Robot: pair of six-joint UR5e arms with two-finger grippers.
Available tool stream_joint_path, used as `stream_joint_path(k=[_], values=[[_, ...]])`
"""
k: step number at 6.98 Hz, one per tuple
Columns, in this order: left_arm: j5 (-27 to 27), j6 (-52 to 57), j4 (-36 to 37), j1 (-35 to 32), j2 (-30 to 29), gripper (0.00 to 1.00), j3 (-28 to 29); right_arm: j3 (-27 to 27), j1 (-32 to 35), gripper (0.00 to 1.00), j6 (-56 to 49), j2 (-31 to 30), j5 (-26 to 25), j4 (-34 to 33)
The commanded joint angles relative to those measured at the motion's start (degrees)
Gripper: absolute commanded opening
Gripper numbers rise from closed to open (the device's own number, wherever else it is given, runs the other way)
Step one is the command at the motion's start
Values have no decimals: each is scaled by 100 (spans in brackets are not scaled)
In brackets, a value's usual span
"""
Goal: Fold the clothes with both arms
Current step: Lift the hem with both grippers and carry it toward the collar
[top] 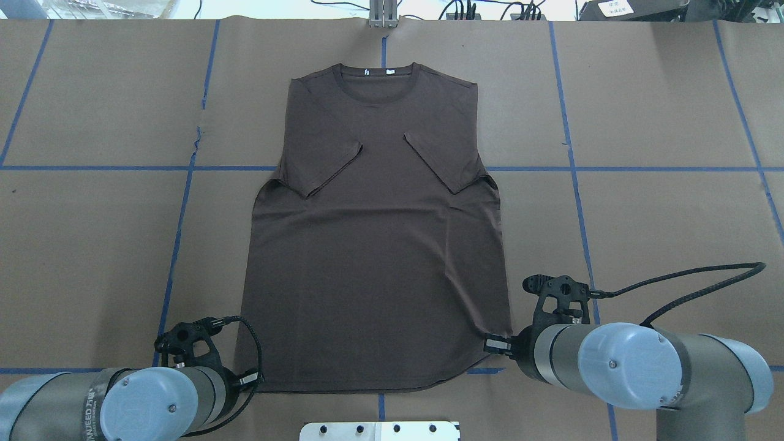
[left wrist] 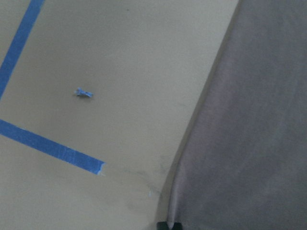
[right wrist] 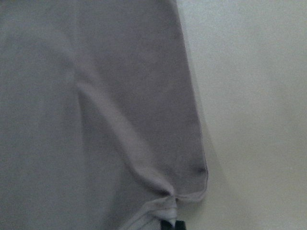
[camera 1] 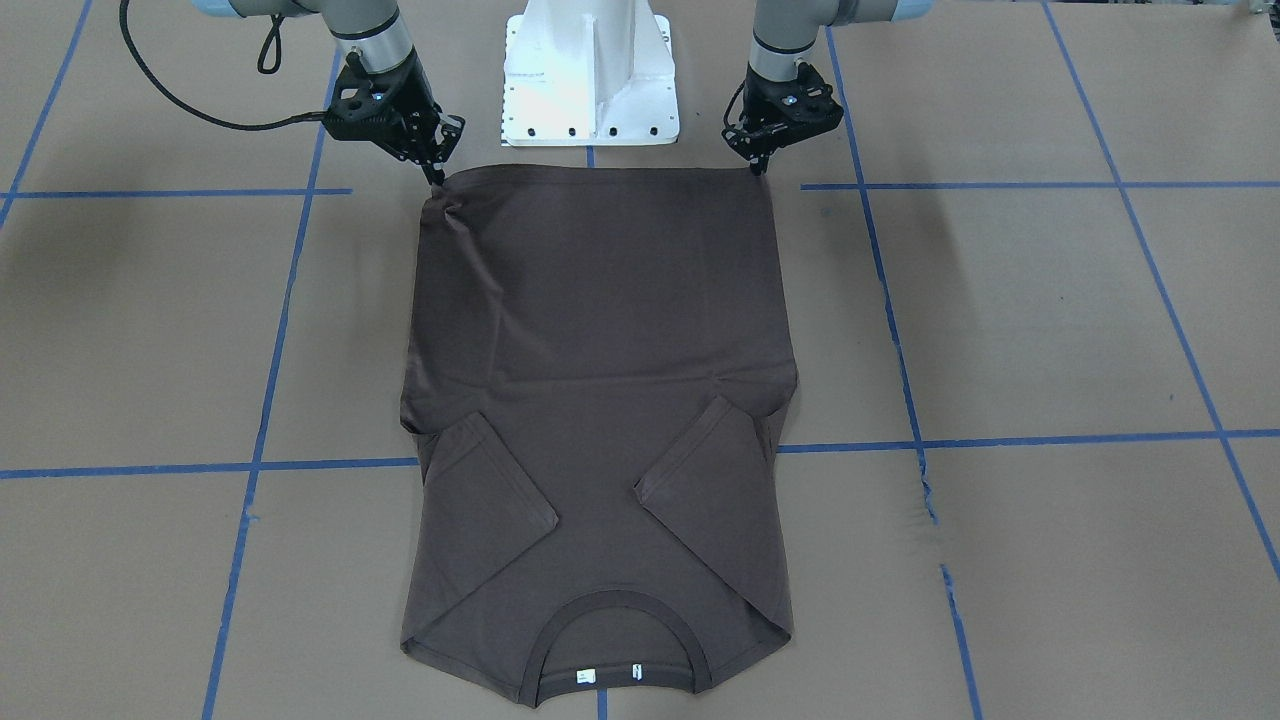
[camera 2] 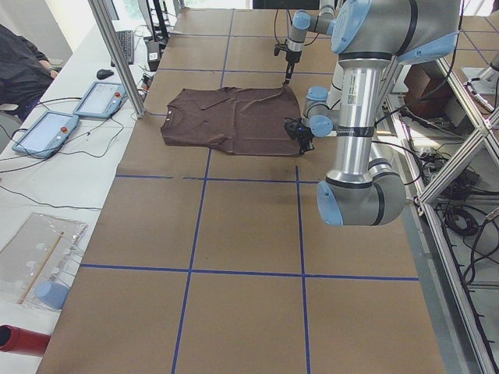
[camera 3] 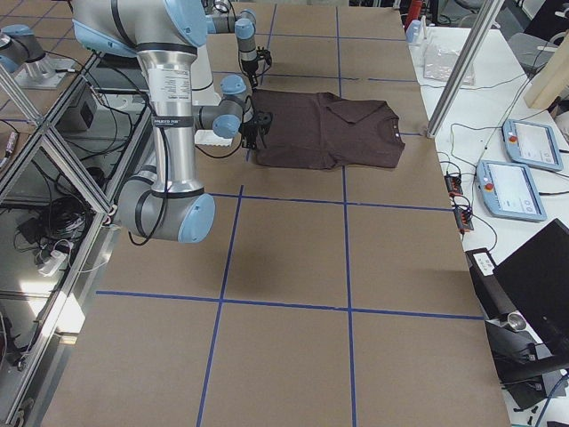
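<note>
Fingers on the left gripper are pinched together on the near hem corner of the T-shirt, tips down at table level. Left wrist cam only catches a sliver of fingertip at the bottom edge with the shirt's side edge running straight into it. Cloth on that side is smooth.

T-shirt lies flat on the brown-papered table, centred between the two arms. Hem is toward the robot, just ahead of the white pedestal. Collar is on the far side, with two white labels showing inside it. Both sleeves are folded inward onto the chest, cuffs near each other but apart. A blue tape line passes under the shirt at sleeve height.

Right gripper is clamped on the opposite hem corner. Right wrist cam shows cloth gathered into a pucker right at the fingertips, with a crease running up from it. The front cam shows diagonal wrinkles at that corner.
</note>
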Motion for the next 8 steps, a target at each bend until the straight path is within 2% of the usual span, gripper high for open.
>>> stream_joint_path(k=[1, 3, 6, 8], values=[[-49, 268, 647, -47, -17, 0, -833, 212, 279, 0, -157, -66, 474, -16], [-232, 332, 721, -12, -70, 0, -1240, 756, 289, 0, -211, -294, 835, -42], [-373, 700, 939, 155, -18, 0, -2310, 1715, 201, 0, -211, -1076, 1608, -42], [-427, 1017, 1169, 375, -78, 0, -2499, 1718, 209, 0, -219, -1061, 1769, -42]])
